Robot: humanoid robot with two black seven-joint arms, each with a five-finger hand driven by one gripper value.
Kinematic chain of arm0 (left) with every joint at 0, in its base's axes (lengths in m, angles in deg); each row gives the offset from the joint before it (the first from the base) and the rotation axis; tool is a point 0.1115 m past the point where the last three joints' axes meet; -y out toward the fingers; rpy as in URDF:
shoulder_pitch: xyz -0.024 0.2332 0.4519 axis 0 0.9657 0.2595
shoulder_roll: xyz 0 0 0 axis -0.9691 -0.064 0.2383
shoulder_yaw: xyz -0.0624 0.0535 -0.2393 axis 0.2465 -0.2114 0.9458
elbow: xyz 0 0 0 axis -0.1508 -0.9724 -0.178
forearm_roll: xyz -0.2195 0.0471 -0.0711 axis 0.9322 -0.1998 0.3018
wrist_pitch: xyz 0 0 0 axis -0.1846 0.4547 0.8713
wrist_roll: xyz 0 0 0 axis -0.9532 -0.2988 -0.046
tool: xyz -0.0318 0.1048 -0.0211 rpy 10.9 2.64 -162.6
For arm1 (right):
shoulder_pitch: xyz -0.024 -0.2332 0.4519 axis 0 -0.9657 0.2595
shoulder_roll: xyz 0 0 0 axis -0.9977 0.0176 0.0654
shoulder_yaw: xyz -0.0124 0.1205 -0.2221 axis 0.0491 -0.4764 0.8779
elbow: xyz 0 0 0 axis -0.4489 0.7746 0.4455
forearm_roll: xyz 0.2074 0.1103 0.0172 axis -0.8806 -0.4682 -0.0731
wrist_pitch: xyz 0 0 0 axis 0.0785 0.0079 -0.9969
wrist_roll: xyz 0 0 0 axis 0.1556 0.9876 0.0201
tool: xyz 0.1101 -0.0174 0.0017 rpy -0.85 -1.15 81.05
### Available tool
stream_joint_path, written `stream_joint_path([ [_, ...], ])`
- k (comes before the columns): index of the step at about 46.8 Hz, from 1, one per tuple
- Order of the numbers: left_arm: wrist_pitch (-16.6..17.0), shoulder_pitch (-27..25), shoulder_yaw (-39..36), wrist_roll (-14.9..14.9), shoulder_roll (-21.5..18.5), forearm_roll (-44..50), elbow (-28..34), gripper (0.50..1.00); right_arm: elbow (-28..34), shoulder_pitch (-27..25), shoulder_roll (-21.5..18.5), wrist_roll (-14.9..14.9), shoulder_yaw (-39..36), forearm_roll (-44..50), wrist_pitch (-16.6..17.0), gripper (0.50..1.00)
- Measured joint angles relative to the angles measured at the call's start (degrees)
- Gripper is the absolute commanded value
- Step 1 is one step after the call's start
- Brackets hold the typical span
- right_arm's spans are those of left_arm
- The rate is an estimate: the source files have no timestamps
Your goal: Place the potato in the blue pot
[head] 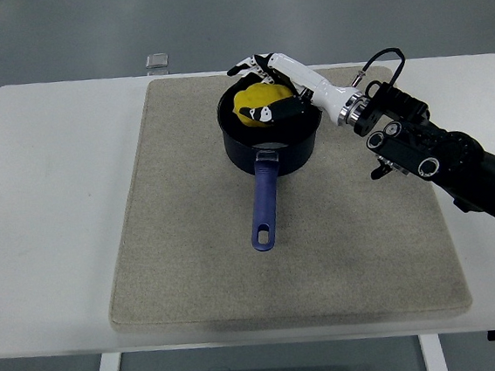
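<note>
The yellow rounded potato is at the mouth of the dark blue metal pot with a long blue handle, which stands on the beige fabric mat covering the white table, so the placing looks nearly finished. The white-and-black right hand is directly over the potato, its upper fingers spread out above the far rim and a black finger lying across the potato's near side; the grip seems to be loosening (whether contact remains I cannot tell). Only this right arm is near the pot, and I judge the hand needs to release the potato if it still holds it, then lift straight up and back toward the right.
</note>
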Motion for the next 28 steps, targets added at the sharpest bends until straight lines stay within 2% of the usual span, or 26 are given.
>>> stream_joint_path([
  [8,0.00,0.01,0.00,-0.02,0.00,0.03,0.00,0.994,0.00,0.00,0.07,-0.13,-0.01,-4.84,0.00,0.930],
  [24,0.00,0.04,0.00,-0.02,0.00,0.02,0.04,0.994,0.00,0.16,0.81,-0.41,-0.02,-23.45,0.02,0.930],
  [28,0.00,0.06,0.00,-0.03,0.00,0.00,0.04,0.992,0.00,0.01,0.88,-0.37,-1.99,-27.13,0.04,0.930],
])
